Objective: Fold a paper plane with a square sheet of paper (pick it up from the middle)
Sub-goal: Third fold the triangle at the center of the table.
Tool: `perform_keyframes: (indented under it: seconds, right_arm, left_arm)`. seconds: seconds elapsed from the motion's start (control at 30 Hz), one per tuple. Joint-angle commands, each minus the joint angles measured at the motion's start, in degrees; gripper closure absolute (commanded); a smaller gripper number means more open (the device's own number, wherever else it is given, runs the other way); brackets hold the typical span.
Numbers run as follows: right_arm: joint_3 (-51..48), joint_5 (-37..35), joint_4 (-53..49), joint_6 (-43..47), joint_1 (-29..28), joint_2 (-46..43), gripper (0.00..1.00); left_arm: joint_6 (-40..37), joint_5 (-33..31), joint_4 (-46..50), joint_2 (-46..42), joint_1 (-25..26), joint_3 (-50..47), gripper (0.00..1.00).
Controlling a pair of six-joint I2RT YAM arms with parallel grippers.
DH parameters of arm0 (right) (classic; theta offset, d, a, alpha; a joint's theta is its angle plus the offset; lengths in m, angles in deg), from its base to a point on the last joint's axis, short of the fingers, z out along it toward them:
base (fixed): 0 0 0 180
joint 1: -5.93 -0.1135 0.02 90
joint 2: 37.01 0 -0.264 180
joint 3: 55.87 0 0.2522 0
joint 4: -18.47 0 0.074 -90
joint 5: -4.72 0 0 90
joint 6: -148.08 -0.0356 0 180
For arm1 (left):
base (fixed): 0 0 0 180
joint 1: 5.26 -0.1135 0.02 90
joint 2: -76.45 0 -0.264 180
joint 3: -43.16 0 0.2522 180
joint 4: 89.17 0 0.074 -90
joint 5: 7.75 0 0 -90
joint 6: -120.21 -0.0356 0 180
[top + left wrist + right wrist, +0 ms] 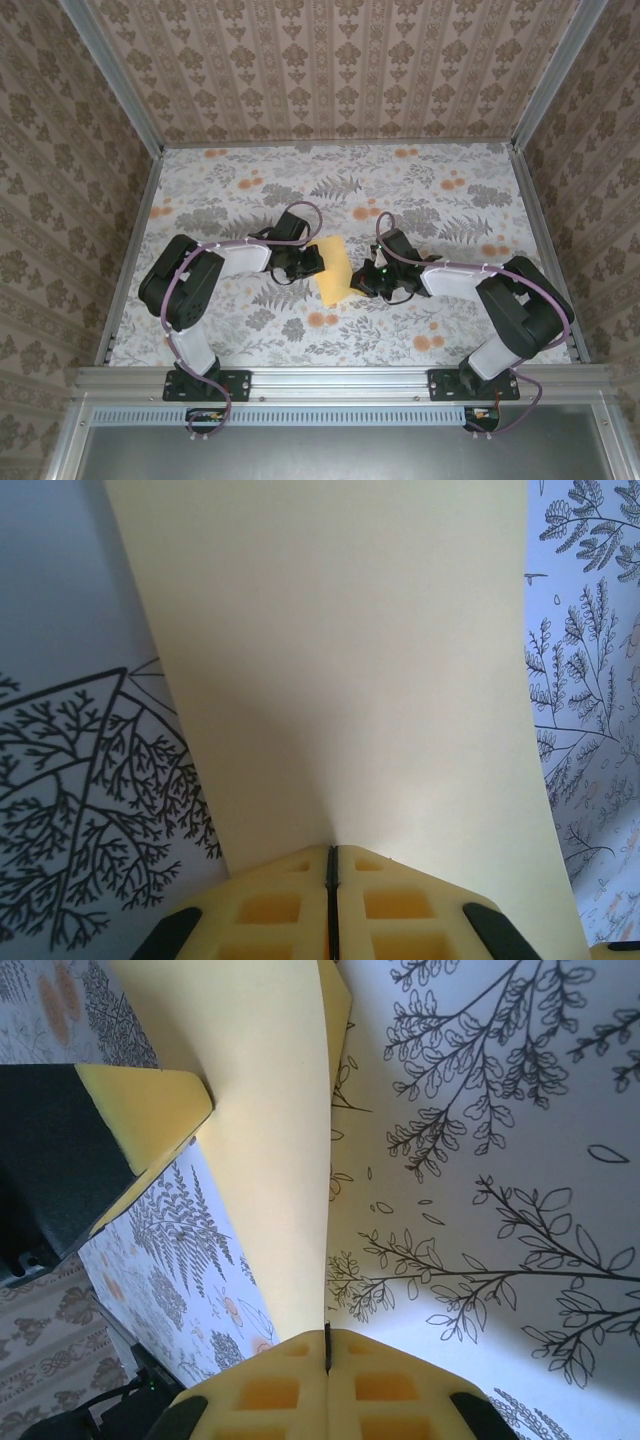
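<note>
The yellow sheet of paper point(331, 281) is lifted between the two grippers at the middle of the table, where it shows as a narrow upright strip. My left gripper point(315, 262) is at its left edge, my right gripper point(357, 276) at its right edge. In the left wrist view the sheet point(340, 660) spreads out ahead of the left gripper point(333, 852), whose jaws are shut on its near edge. In the right wrist view the sheet point(265, 1130) stands on edge, pinched in the shut right gripper point(327, 1335). A second layer of paper shows along its top edge. The left gripper's yellow finger point(150, 1110) touches its far side.
The table is covered by a floral cloth point(240, 195) with orange blotches point(322, 320). Patterned walls point(330, 60) close in the back and both sides. A metal rail point(340, 380) runs along the near edge by the arm bases. Purple cables point(300, 215) loop over both arms.
</note>
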State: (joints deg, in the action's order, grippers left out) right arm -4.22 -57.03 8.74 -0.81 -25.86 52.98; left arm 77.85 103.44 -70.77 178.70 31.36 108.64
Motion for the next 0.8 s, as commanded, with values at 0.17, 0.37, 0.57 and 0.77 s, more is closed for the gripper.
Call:
perform_keyframes:
  seconds: [0.17,0.37,0.57,0.77]
  right_arm:
    - [6.48,-0.64,0.72,-2.05,-2.38,4.60,0.98]
    - [9.53,-2.09,0.19,-2.28,-3.27,7.87,0.98]
    - [10.44,-2.34,1.12,-2.45,-3.46,10.11,0.98]
    - [11.66,-1.55,2.43,-2.22,-3.80,11.77,0.98]
  left_arm:
    - [-2.83,-0.98,6.58,2.26,-0.84,0.44,0.90]
    - [-7.36,0.79,8.69,0.38,-1.20,5.93,0.88]
    - [-7.99,-0.40,7.80,-2.06,-3.75,5.57,0.85]
    - [-9.03,0.71,7.22,0.40,-5.07,5.19,0.86]
